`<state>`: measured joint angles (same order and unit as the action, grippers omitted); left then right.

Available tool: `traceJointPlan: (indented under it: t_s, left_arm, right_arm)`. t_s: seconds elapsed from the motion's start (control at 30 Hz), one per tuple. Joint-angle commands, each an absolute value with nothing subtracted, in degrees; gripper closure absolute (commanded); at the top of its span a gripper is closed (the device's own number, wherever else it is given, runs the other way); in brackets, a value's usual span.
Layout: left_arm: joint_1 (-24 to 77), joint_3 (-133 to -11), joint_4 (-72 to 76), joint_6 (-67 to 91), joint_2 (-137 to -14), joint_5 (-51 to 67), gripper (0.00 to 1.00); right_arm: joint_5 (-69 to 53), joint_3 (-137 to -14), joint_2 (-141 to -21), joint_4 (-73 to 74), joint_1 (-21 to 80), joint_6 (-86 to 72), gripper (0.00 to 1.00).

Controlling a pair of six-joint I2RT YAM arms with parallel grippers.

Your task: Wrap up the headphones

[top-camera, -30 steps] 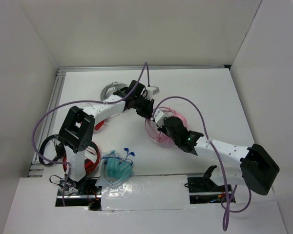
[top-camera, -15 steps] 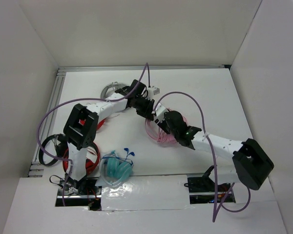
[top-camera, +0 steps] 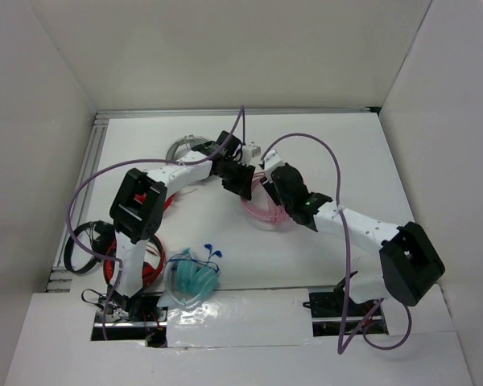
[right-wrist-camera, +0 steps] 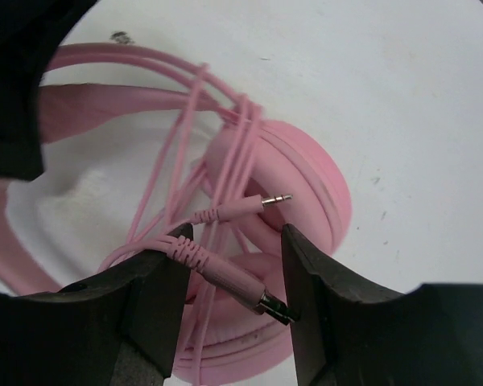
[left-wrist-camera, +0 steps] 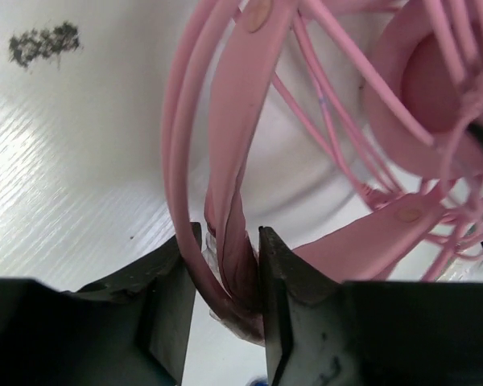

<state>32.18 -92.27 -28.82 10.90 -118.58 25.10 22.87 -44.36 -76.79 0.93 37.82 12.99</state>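
The pale-pink headphones (top-camera: 262,213) lie mid-table with their thin pink cable looped several times around them. My left gripper (top-camera: 243,183) is opening on the pink headband (left-wrist-camera: 233,137), which is still between the jaws in the left wrist view (left-wrist-camera: 229,265). My right gripper (top-camera: 266,178) is right beside it, over the headphones. In the right wrist view (right-wrist-camera: 233,265) it is opening, with one pink cable plug (right-wrist-camera: 225,275) loose between the jaws, above a round earcup (right-wrist-camera: 306,177). A second plug (right-wrist-camera: 270,201) lies loose on the earcup.
Teal headphones (top-camera: 195,275) lie near the front left. Red-and-black headphones (top-camera: 149,269) and a black pair (top-camera: 80,245) lie at the left edge. A grey pair (top-camera: 185,149) lies behind the left arm. White walls enclose the table.
My right gripper has moved farther back with the cable plug, ending close to the left gripper. The left gripper has opened its hold on the headband, and the headphones have shifted slightly farther back.
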Motion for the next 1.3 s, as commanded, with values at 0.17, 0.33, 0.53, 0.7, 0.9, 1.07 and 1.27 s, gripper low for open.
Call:
traceJointPlan:
  t_s: [0.17,0.33,0.53,0.7,0.9,1.07,1.27]
  left_arm:
    - [33.92,-94.13,-34.45,8.70,-119.35,26.11,0.52]
    - [34.45,-94.49,-34.63,9.31,-119.53,25.23,0.31]
    - [34.45,-94.66,-34.72,10.37,-118.66,23.56,0.01]
    - [34.28,-95.45,-35.33,11.07,-117.34,22.07,0.01]
    - [33.58,-95.54,-37.44,13.09,-113.91,19.95,0.01]
    - [31.29,-98.42,-40.25,15.73,-111.27,19.43,0.01]
    - [27.17,-105.81,-45.52,18.02,-111.80,16.96,0.01]
  right_arm:
    - [31.55,-54.31,-83.75,-0.44,35.51,8.09,0.42]
    - [31.29,-56.60,-85.95,1.14,35.77,6.86,0.33]
    - [33.31,-57.39,-84.47,3.16,37.44,6.68,0.00]
    - [34.80,-60.20,-83.59,8.17,37.88,4.84,0.00]
    - [36.38,-61.00,-80.86,9.93,37.88,0.89,0.00]
    - [34.98,-62.92,-77.17,13.08,37.71,-3.77,0.00]
    - [35.07,-62.58,-74.45,14.32,37.62,-8.69,0.00]
